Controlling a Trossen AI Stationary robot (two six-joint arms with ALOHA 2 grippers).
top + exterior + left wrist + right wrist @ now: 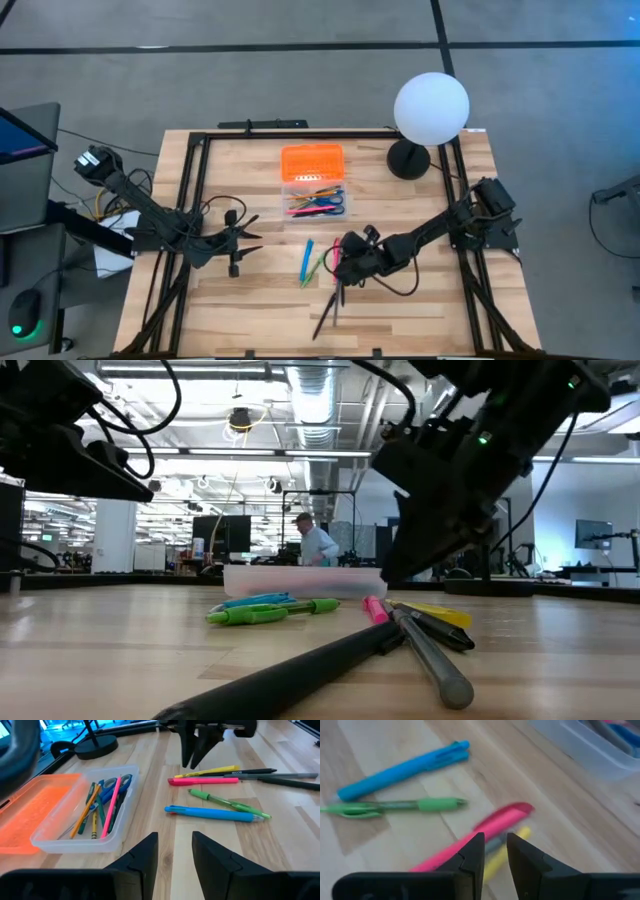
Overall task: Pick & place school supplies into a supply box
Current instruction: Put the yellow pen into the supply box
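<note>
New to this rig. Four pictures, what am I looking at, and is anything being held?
Two dark robot arms work at a wooden table. One camera looks straight down, one sits at table-top height, and one rides on each wrist.

Near the back, a clear plastic box already holds some pens and blue-handled scissors, its orange lid open beside it. Loose on the wood lie a blue pen, a green pen, a pink marker, a yellow one and dark pens.

The right gripper hovers just over the pink marker, fingers slightly apart, nothing held. The left gripper waits open and empty. A white globe lamp stands behind.
</note>
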